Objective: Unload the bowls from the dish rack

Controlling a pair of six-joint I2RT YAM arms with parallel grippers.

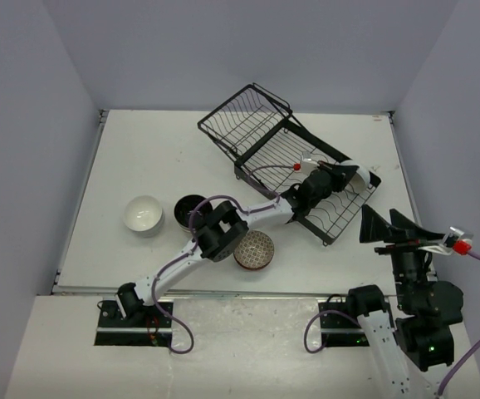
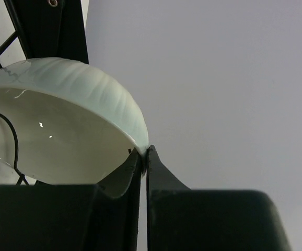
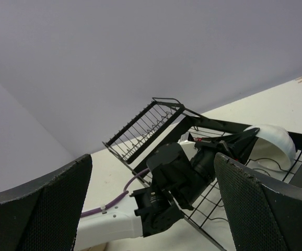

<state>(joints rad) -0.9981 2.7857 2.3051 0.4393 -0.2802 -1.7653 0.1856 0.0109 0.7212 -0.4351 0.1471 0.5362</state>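
Note:
The black wire dish rack (image 1: 248, 125) lies slantwise at the back right of the table. A pale bowl (image 1: 360, 173) with a ribbed, faintly zigzagged outside leans on edge at the rack's right end. My left gripper (image 1: 345, 173) reaches into the rack and is shut on this bowl's rim. In the left wrist view the fingertips (image 2: 156, 162) pinch the rim of the bowl (image 2: 72, 104), with the rack's frame (image 2: 62, 26) behind. My right gripper (image 1: 394, 226) is open and empty, held above the table's right front. Its view shows the bowl (image 3: 274, 140) and the rack (image 3: 146, 125).
Three bowls stand on the table left of the rack: a plain white bowl (image 1: 143, 214), a tan bowl with a black inside (image 1: 190, 208) and a brown speckled bowl (image 1: 254, 249). The left arm (image 1: 248, 214) stretches over them. Grey walls close in the table.

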